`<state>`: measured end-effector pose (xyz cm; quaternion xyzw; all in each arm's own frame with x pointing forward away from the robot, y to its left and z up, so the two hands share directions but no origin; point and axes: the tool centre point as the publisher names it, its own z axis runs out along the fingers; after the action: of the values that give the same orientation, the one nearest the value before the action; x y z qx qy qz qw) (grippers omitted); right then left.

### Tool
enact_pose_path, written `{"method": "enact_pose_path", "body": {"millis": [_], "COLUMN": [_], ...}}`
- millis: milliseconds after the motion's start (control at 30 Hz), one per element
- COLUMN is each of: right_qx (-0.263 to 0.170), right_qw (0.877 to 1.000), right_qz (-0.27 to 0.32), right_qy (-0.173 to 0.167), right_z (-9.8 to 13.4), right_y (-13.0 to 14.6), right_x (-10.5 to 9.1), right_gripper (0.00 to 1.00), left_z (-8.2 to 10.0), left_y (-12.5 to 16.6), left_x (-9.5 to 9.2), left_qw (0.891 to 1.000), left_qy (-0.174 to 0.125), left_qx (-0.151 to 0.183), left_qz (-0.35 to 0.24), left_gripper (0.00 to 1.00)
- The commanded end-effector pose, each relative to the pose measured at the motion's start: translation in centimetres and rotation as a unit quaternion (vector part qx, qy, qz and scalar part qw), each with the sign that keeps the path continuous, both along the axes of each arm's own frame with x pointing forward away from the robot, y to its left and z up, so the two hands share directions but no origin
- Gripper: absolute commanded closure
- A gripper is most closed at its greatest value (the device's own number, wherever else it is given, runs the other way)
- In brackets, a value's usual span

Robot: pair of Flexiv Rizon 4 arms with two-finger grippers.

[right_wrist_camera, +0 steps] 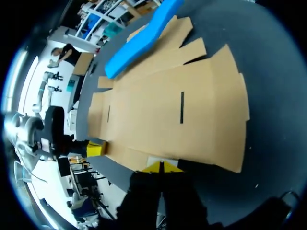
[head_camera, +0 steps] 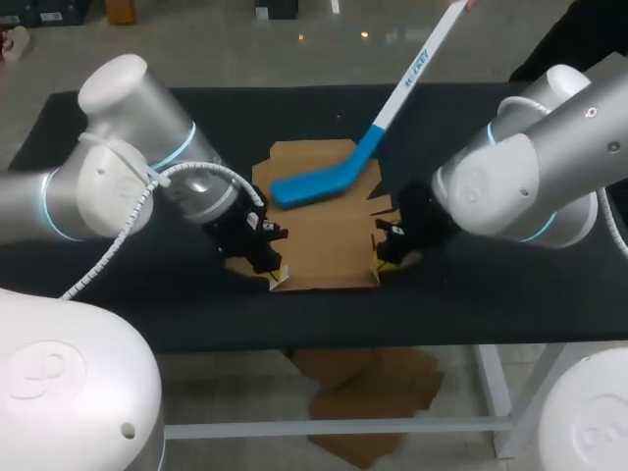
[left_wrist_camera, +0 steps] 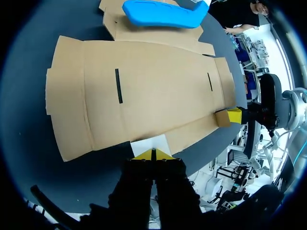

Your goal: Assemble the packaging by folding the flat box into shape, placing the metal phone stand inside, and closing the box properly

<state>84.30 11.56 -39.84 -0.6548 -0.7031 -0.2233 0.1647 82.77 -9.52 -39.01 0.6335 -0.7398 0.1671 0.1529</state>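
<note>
The flat brown cardboard box lies unfolded in the middle of the black table, with two thin slits cut in its panel. My left gripper is shut at the box's near left corner, its yellow tips touching a pale patch at the near edge. At the near right corner my right gripper is also shut, its tips against the same near edge beside a small raised tab. Whether either pinches cardboard cannot be told. No metal phone stand is in view.
A blue hockey-stick blade presses on the far part of the box; its white shaft runs up to the far right, where a person holds it. Bare black table lies on both sides of the box.
</note>
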Motion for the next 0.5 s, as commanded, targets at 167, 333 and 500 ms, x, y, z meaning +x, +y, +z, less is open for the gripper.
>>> {"method": "enact_pose_path", "body": {"millis": [167,333,500], "right_qx": [-0.033,-0.046,-0.05], "right_qw": [0.999,0.999,0.999], "right_qz": [-0.007,-0.005,-0.003], "right_qy": [-0.007,-0.007,-0.005], "right_z": [-0.3,-0.7,-1.3], "right_y": [0.9,1.3,1.4], "right_x": [-0.6,-0.8,-1.0], "right_gripper": [1.0,1.0,1.0], "left_z": [-0.2,-0.4,-0.8], "left_y": [-1.0,-1.1,-1.2], "left_x": [-0.9,-0.9,-0.7], "left_qw": [0.998,0.998,0.998], "left_qy": [-0.033,-0.034,-0.035], "left_qx": [0.03,0.032,0.032], "left_qz": [0.033,0.034,0.038], "left_gripper": [1.0,1.0,1.0]}}
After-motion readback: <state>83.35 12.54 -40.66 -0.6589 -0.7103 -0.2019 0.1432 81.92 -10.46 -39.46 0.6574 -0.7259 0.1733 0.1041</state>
